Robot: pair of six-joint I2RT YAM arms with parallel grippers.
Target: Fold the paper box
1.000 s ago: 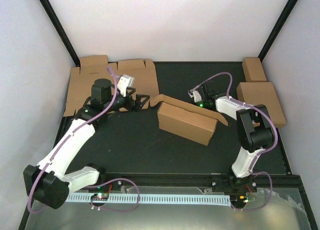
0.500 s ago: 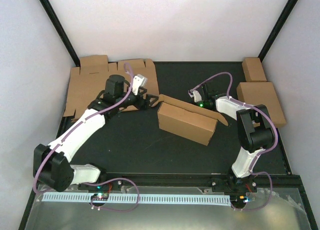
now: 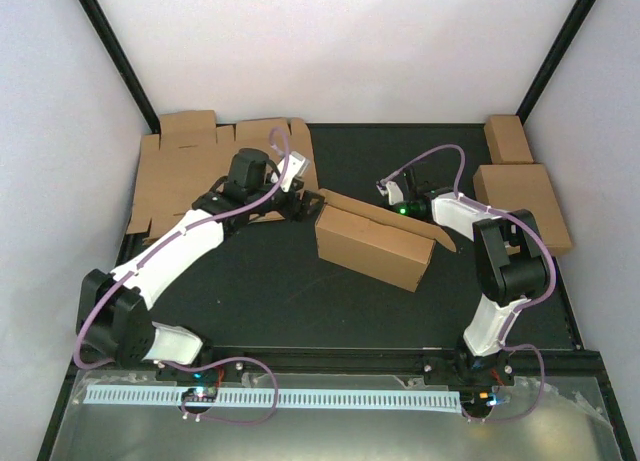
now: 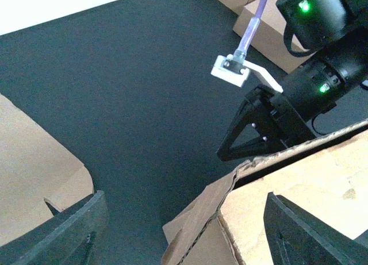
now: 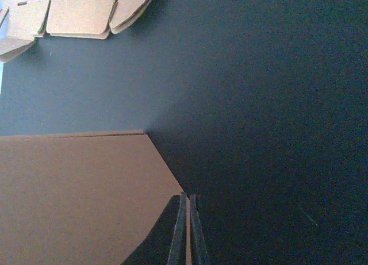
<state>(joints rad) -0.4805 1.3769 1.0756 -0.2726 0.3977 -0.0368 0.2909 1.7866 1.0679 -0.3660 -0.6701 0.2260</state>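
The paper box (image 3: 375, 243) lies partly folded in the middle of the black mat, with a long back flap standing up. My left gripper (image 3: 300, 205) is open at the box's left end. In the left wrist view the box's corner (image 4: 299, 190) lies between the wide-spread fingers (image 4: 75, 230). My right gripper (image 3: 378, 205) is at the box's back flap. In the right wrist view its fingers (image 5: 181, 230) are pressed together on a thin cardboard edge, beside the flap's brown panel (image 5: 75, 196). The right gripper also shows in the left wrist view (image 4: 256, 133).
A stack of flat die-cut cardboard sheets (image 3: 180, 171) lies at the back left, partly off the mat. A folded brown box (image 3: 520, 206) and a smaller oblong one (image 3: 508, 138) sit at the back right. Black frame posts stand at the back corners.
My left arm has swung right, away from the flat sheets, to the left end of the box. The right arm and the box have stayed put.
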